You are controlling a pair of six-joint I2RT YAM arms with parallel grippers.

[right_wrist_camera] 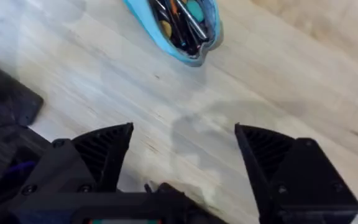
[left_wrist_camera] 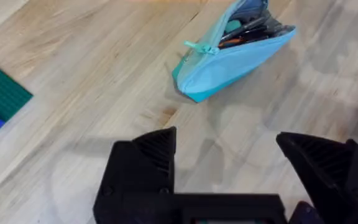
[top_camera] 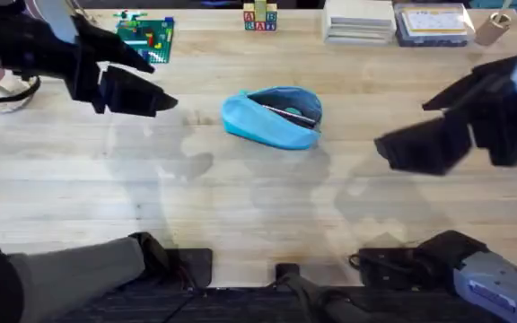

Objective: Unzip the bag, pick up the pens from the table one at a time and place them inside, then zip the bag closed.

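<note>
With both tools, left point(left_wrist_camera: 225, 168) and right point(right_wrist_camera: 185, 155), spread empty, the bag point(top_camera: 272, 117) gapes mid-frame; tugging its zip one-handed could drag it, spilling pens point(right_wrist_camera: 179, 22).

Pale wooden tabletop point(top_camera: 258, 197), soft shadows

Both arms are raised, the left gripper point(left_wrist_camera: 229, 162) and right gripper point(right_wrist_camera: 185, 155) each with fingers spread wide apart, nothing between them.
</note>
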